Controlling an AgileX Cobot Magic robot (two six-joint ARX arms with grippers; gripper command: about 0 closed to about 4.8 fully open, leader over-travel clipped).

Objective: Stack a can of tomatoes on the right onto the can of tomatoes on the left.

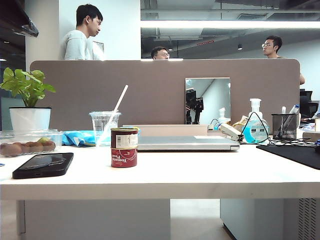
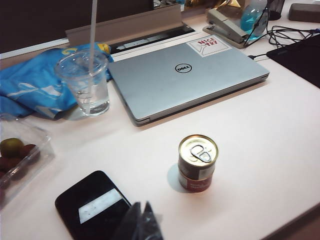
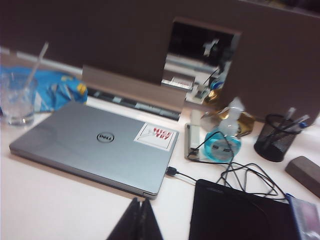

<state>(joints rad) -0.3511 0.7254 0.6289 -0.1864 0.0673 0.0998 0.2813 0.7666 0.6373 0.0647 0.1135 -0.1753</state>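
Two red tomato cans stand stacked on the white table, the upper can (image 1: 124, 138) on the lower can (image 1: 124, 157). From the left wrist view I see the upper can's gold pull-tab lid (image 2: 198, 150) and the lower can (image 2: 195, 182) beneath it. My left gripper (image 2: 141, 207) hangs shut and empty over the phone's edge, well apart from the cans. The right gripper (image 3: 140, 202) is shut and empty near the laptop's front corner. No can shows in the right wrist view, and only the left gripper shows in the exterior view.
A black phone (image 2: 92, 207) lies near the left gripper. A silver laptop (image 2: 185, 75) sits behind the cans, with a plastic cup and straw (image 2: 85, 82), a blue bag (image 2: 30, 87) and a fruit box (image 1: 25, 142). A black mat (image 3: 235, 212), cables, a sanitiser bottle (image 3: 223, 137) and a pen holder (image 3: 275, 135) are at the right.
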